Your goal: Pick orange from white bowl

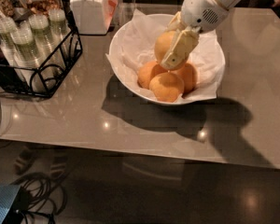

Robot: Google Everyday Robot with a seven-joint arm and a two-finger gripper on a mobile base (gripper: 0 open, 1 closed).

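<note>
Camera looks down on a glossy grey-brown table (130, 120).

- White bowl (115, 62): far centre of the table, lined with crinkled white paper (135, 41) that spills over the rim at the near right.
- Gripper (170, 56): over the middle of the bowl. It hangs from the white arm (210, 6), which enters from the far right corner.
- Claw state: clamped on the orange (161, 43). One pale finger (177, 50) lies flat across the fruit's right face, tip pointing down and to the left. The opposite finger is hidden behind the fruit.
- Orange: pale yellow-orange, sits high in the bowl above the other fruit, held inside the rim line. Cannot tell if its underside touches the fruit below.
- Three deeper-orange fruits under it, packed together and touching: left one (148, 73), near one (166, 87), right one (189, 76).
- Black wire rack (46, 73): left edge of the table, holding stacks of clear plastic cups (30, 36). Well apart from the bowl.
- White lidded jar (88, 10): far side, left of the bowl.
- Floor, near left: dark cables (42, 195) and a blue object (2, 209).
</note>
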